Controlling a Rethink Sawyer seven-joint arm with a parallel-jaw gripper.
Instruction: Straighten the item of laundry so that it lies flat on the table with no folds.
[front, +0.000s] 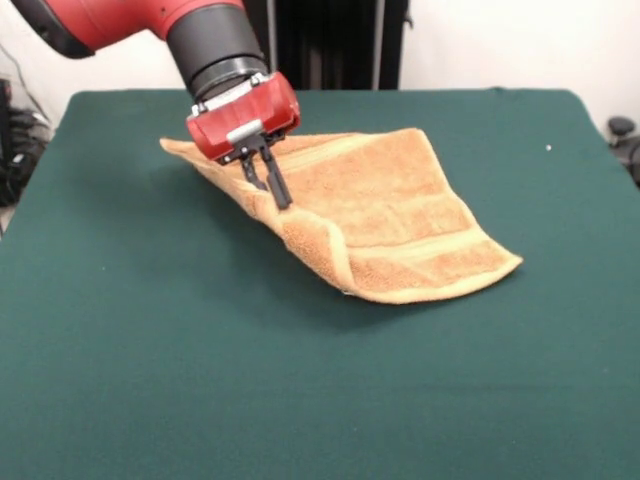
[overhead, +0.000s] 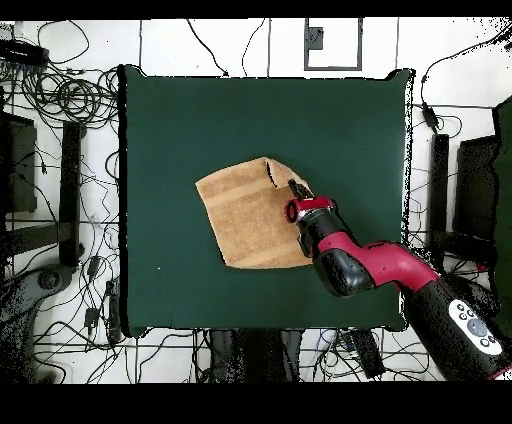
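Observation:
The item of laundry (front: 390, 205) is an orange-tan towel lying near the middle of the table (front: 180, 380). It looks doubled over, with a thick rolled fold along its left side and ribbed bands showing. That left side is raised off the cloth. My gripper (front: 272, 190) reaches down from the red wrist onto that raised fold, its dark fingers close together and shut on the towel's edge. From overhead, the towel (overhead: 245, 215) spreads left of my gripper (overhead: 296, 188), which holds it at its right edge on the green table (overhead: 180, 120).
Green felt surrounds the towel on all sides, widest toward the front edge in the front view. A tiny white speck (front: 548, 148) lies on the felt at the far right. Cables and stands (overhead: 70, 100) ring the table on the floor.

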